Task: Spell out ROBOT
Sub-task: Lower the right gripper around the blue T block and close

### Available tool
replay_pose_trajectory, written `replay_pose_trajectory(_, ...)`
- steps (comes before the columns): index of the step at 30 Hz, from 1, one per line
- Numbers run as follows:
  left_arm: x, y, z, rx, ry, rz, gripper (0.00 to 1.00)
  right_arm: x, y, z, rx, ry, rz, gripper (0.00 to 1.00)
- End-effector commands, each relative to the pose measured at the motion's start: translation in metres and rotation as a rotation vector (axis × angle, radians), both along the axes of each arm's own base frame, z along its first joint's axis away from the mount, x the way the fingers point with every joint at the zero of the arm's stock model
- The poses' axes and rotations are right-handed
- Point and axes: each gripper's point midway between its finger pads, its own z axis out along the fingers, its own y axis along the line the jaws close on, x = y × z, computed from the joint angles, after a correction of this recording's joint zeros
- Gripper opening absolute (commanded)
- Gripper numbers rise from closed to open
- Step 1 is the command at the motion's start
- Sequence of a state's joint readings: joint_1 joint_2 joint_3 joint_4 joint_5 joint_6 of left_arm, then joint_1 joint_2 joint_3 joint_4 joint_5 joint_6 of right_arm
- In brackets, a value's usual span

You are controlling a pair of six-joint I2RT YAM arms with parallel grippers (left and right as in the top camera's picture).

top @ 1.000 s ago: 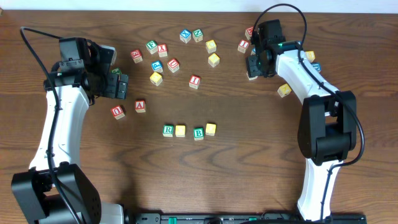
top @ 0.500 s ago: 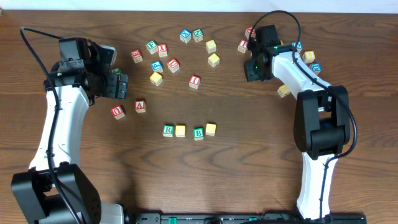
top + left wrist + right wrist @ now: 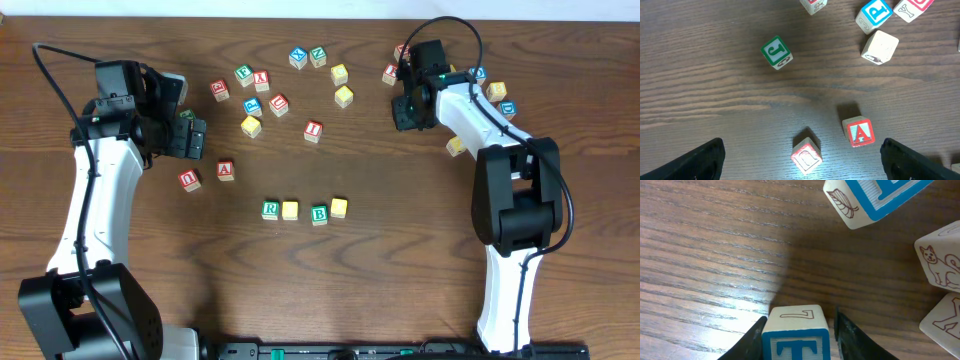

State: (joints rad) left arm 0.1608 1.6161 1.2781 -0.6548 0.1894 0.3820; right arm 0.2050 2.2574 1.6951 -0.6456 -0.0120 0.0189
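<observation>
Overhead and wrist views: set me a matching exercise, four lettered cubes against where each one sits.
Cubes:
1. R cube
2. B cube
3. T cube
4. A cube

Places:
a. between the right pincer's fingers
b. left end of the line of four
c. beside the U cube
d. between the two yellow cubes

Pairs: 1-b, 2-d, 3-a, 4-c
</observation>
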Motion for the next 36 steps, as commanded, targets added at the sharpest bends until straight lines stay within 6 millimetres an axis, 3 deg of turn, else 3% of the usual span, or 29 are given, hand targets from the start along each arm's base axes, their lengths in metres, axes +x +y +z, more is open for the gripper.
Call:
replay_pose_trajectory(1, 0.005, -0.002, 0.004, -0.006, -0.009, -0.012, 0.98, 0.004, 0.006, 0.003, 0.015, -0.011, 0.000, 0.37)
replay_pose_trajectory(15, 0.005, -0.002, 0.004, -0.006, -0.009, -0.012, 0.97, 0.006, 0.006, 0.006, 0.018, -0.016, -0.004, 0.33)
replay_pose_trajectory(26, 0.005, -0.002, 0.004, -0.006, -0.009, -0.012, 0.98, 0.014, 0.008, 0.024, 0.021, -0.031, -0.004, 0.25)
replay_pose_trajectory(36, 0.005, -0.002, 0.004, -0.006, -0.009, -0.012, 0.97, 0.011, 0.008, 0.024, 0.020, -0.020, -0.008, 0.21)
